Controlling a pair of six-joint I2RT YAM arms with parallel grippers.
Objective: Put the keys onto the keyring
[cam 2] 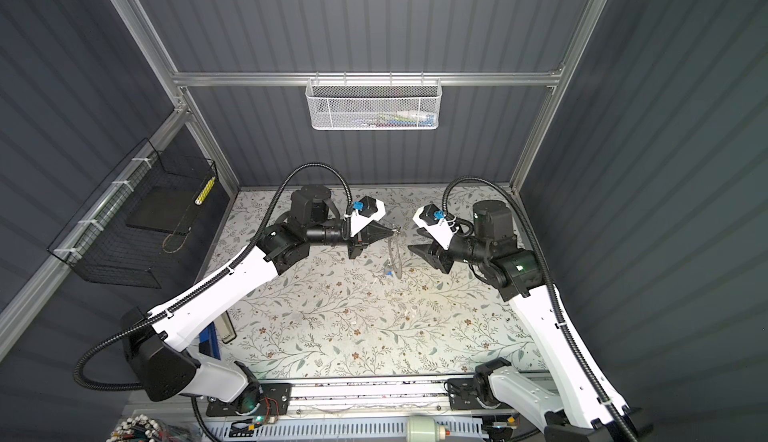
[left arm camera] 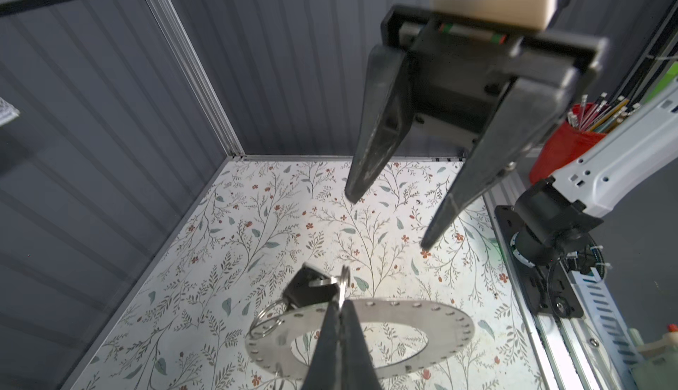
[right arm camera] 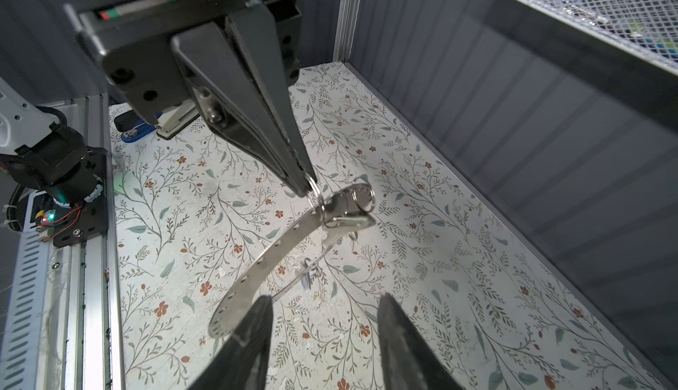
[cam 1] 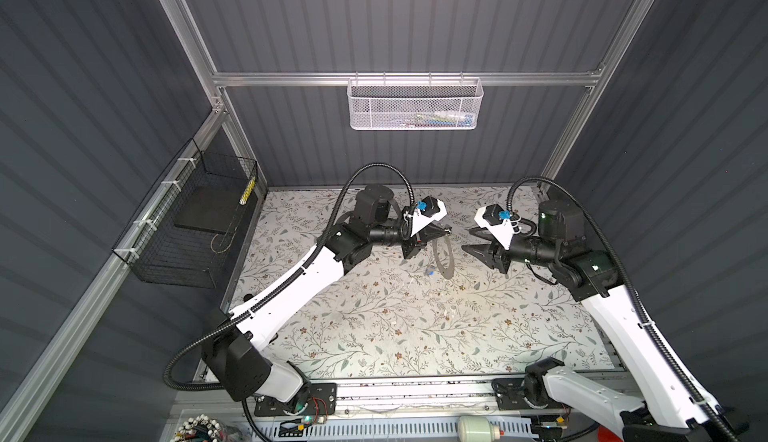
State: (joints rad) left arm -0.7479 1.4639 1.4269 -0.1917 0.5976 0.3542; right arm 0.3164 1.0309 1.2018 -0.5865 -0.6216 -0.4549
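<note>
Left wrist view: the left pincer (left arm camera: 339, 307) is pinched tight on a small silver wire keyring (left arm camera: 345, 278). Hanging there are a black oblong tag (left arm camera: 306, 291), a tiny grey-silver key (left arm camera: 323, 282) lying against it, and a wide flat steel ring with holes (left arm camera: 422, 313). The right pincer (left arm camera: 390, 219) stands apart, half-spread and empty. A blue oblong tag (right arm camera: 306, 280) shows lower down, over the floral tabletop (right arm camera: 183, 204).
</note>
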